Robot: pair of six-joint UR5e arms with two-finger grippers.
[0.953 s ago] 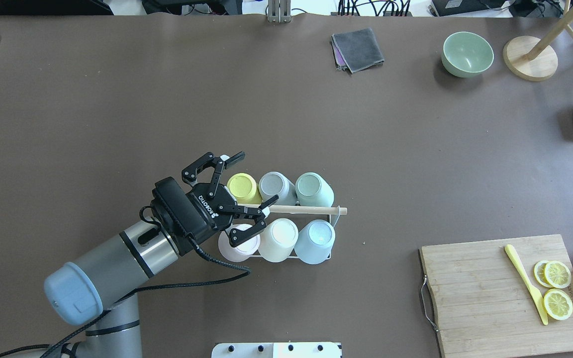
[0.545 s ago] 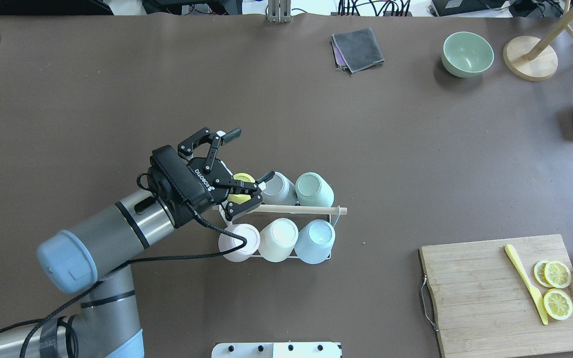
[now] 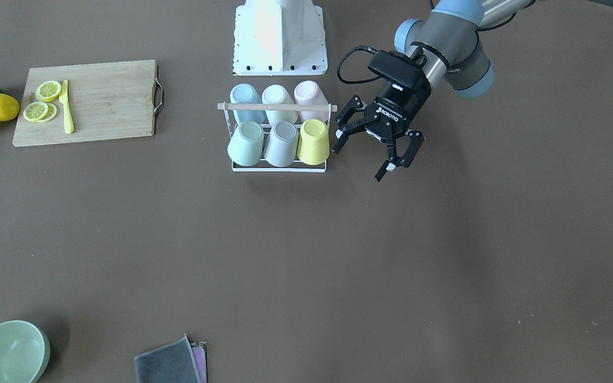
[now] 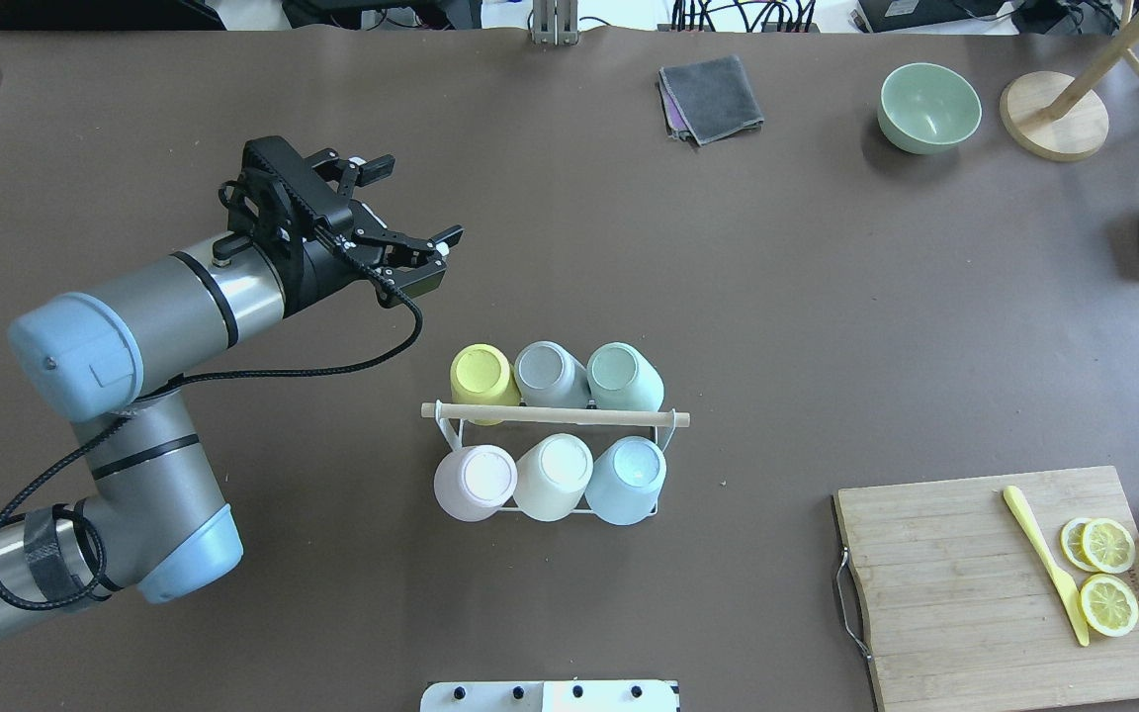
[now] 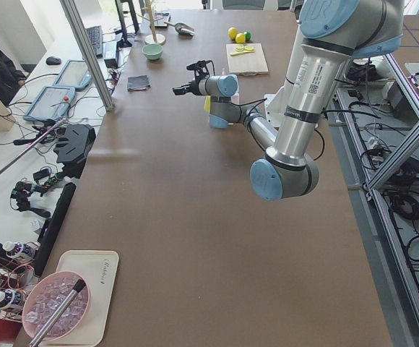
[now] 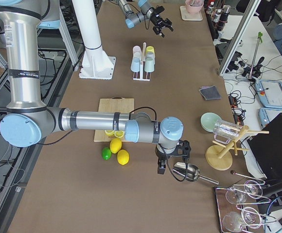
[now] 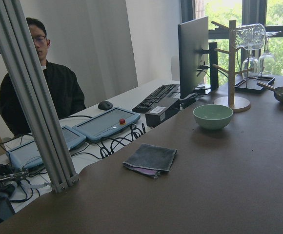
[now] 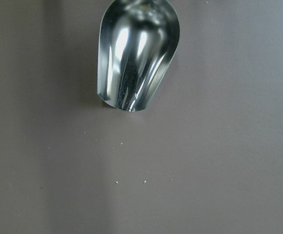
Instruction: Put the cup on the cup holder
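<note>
Cups [image 4: 550, 371] on cup holder [image 4: 569, 417], left end effector [image 4: 419, 200] beyond, leftward, apart

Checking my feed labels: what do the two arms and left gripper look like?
Both arms, left arm and right arm, are grey tubes with pale blue joint caps. The left gripper is black, two-fingered, marked ROBOTIQ in white; a black cable loops from its wrist.

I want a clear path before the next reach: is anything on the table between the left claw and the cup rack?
Nothing visible. Only bare table lies between the open left claw and the cup rack.
</note>
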